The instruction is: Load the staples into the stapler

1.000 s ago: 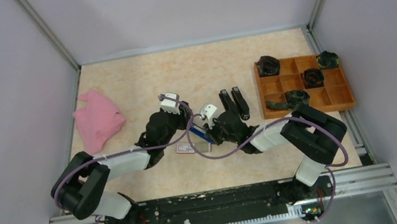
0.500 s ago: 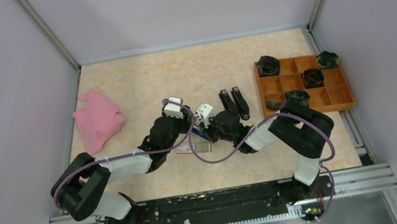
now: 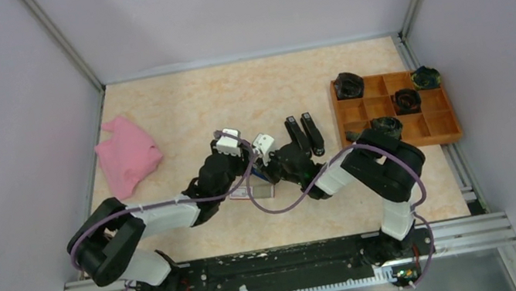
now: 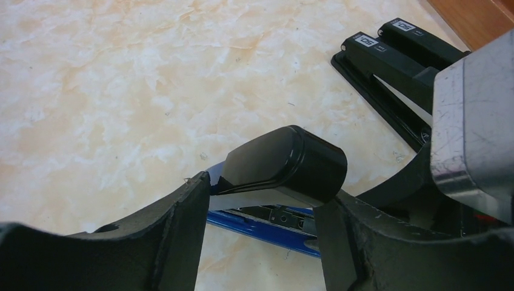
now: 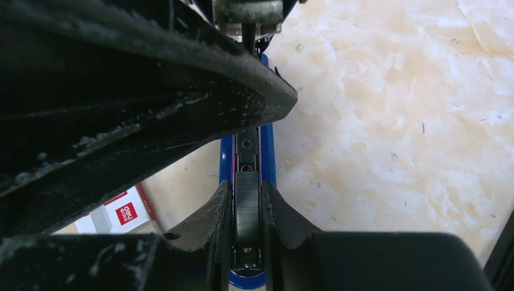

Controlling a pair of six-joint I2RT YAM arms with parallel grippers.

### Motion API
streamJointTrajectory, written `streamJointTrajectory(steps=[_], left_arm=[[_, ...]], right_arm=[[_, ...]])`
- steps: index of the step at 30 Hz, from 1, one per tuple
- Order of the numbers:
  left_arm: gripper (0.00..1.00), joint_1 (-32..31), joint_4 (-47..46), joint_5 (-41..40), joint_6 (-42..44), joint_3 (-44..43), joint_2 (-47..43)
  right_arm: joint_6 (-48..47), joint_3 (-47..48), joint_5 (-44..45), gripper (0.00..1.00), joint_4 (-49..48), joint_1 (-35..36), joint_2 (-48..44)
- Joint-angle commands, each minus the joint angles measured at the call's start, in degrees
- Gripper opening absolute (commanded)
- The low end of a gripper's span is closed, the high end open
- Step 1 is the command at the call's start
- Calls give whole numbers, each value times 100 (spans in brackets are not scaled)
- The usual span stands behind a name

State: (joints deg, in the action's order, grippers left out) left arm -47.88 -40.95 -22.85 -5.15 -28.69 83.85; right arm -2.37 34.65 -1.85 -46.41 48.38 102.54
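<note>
Here the right tool [image 5: 245,195] is nearly closed, its two fingers pinching the sides of the grey staple strip [image 5: 246,209]. The strip already lies in the open channel of the blue stapler [image 5: 267,145], at the end of the channel nearest this tool. Its long axis runs the same way as the stapler's, so strip and channel are in line and I judge no turning is needed, only seating it or sliding it along. The left tool [image 4: 263,199] stands at the stapler's other end, its jaws well apart on either side of the raised black top [image 4: 282,162]. I cannot tell whether its pads touch that top. The left arm is therefore the nearer one for swinging the top down. The white box [image 5: 118,213] with red print lies flat on the tabletop [image 5: 394,121], just beside the blue stapler on the left arm's side. Two black staplers lie closed beyond the blue stapler's far side.
</note>
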Motion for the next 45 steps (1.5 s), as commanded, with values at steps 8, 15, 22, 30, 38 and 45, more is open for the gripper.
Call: streamJointTrajectory(steps=[8, 15, 22, 30, 38, 45], left_arm=[[82, -297, -70, 455, -675, 187, 77], [88, -294, -79, 556, -1110, 486, -444], [93, -292, -106, 714, -1575, 811, -904], [99, -285, 333, 304, -2329, 1153, -1618], [100, -166, 1975, -211, -3217, 1098, -2618], [100, -12, 3536, -419, -3969, 960, -3202]], right_arm=[[187, 147, -15, 0, -691, 104, 182], [277, 9, 129, 0, -869, 109, 204], [296, -98, 184, 0, -968, 108, 213], [294, -168, 277, 9, -759, 108, 80], [332, -181, 248, 33, 195, 112, -497], [359, -324, 244, 53, 1086, 103, -1417]])
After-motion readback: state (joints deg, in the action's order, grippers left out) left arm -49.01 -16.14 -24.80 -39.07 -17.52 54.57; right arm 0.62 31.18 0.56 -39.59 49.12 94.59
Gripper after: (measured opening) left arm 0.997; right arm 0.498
